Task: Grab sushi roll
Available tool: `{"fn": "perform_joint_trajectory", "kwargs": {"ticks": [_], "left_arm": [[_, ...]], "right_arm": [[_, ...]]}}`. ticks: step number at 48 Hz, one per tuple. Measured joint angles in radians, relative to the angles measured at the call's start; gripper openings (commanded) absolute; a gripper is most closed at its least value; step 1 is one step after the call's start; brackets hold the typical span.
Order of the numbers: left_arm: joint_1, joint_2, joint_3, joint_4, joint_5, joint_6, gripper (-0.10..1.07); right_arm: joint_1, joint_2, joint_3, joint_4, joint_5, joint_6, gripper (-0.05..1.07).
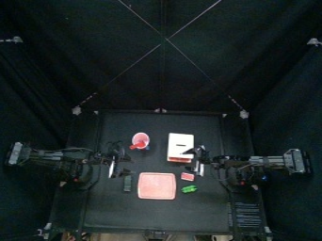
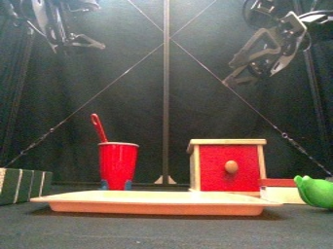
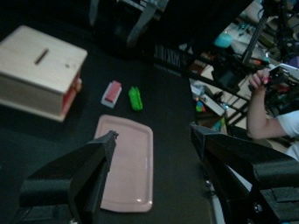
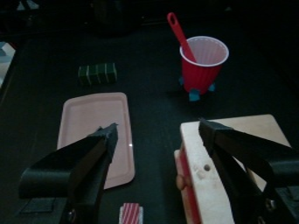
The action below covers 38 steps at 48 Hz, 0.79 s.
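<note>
Dark green, nearly black, the sushi roll lies on the black table just beside the left edge of the pink tray, apart from it by a thin strip of table. It is a short oblong, and its long axis runs from the table's front to its back, parallel to that tray edge.

Both arms hang high above the table, well clear of the roll. The left gripper has its jaws spread wide with nothing between them. It looks down on the tray, and the roll does not show in its wrist view. The right gripper also has its jaws apart and empty; its wrist view finds the roll beyond the far side of the tray, well apart from the jaws, with faint lighter stripes across it.

From the front, the roll is cut off by the picture's left edge. From above it is tiny and dark against the table — hard to make out.
</note>
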State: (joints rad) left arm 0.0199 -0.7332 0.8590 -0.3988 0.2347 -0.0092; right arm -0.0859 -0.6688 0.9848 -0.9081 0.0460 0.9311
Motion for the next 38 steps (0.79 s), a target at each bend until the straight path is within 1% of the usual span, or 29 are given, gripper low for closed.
{"fn": "perform_joint_trajectory", "kwargs": {"ticks": [1, 4, 9, 13, 17, 19, 23, 25, 28, 29, 30, 38], "left_arm": [[0.020, 0.020, -0.021, -0.031, 0.051, -0.002, 0.99], [0.048, 0.043, -0.048, -0.055, 0.123, -0.006, 0.99], [0.087, 0.069, -0.078, -0.058, 0.249, -0.038, 0.98], [0.126, 0.075, -0.097, -0.014, 0.351, -0.100, 0.98], [0.152, 0.074, -0.112, 0.077, 0.460, -0.199, 0.98], [0.153, 0.074, -0.115, 0.137, 0.509, -0.261, 0.98], [0.146, 0.075, -0.117, 0.279, 0.581, -0.428, 0.98], [0.126, 0.075, -0.110, 0.353, 0.594, -0.515, 0.98], [0.095, 0.077, -0.095, 0.456, 0.603, -0.672, 0.98], [0.072, 0.077, -0.083, 0.503, 0.604, -0.739, 0.98], [0.055, 0.077, -0.075, 0.531, 0.606, -0.781, 0.98], [-0.138, 0.094, -0.009, 0.772, 0.606, -1.233, 0.98]], "right_arm": [[0.000, -0.005, 0.005, 0.002, -0.003, 0.000, 1.02], [0.000, -0.018, 0.014, 0.014, -0.014, 0.000, 1.02], [-0.002, -0.048, 0.032, 0.041, -0.035, 0.000, 1.02], [-0.002, -0.064, 0.046, 0.058, -0.040, 0.000, 1.02], [-0.006, -0.080, 0.058, 0.067, -0.041, 0.000, 1.02], [-0.011, -0.087, 0.063, 0.074, -0.043, 0.000, 1.02], [-0.025, -0.097, 0.077, 0.095, -0.044, 0.000, 1.02], [-0.031, -0.097, 0.083, 0.104, -0.044, 0.002, 1.02], [-0.040, -0.094, 0.094, 0.121, -0.044, 0.002, 1.02], [-0.043, -0.092, 0.095, 0.126, -0.044, 0.002, 1.02], [-0.044, -0.091, 0.097, 0.130, -0.044, 0.002, 1.02], [-0.052, -0.094, 0.115, 0.190, -0.044, 0.000, 1.02]]}}
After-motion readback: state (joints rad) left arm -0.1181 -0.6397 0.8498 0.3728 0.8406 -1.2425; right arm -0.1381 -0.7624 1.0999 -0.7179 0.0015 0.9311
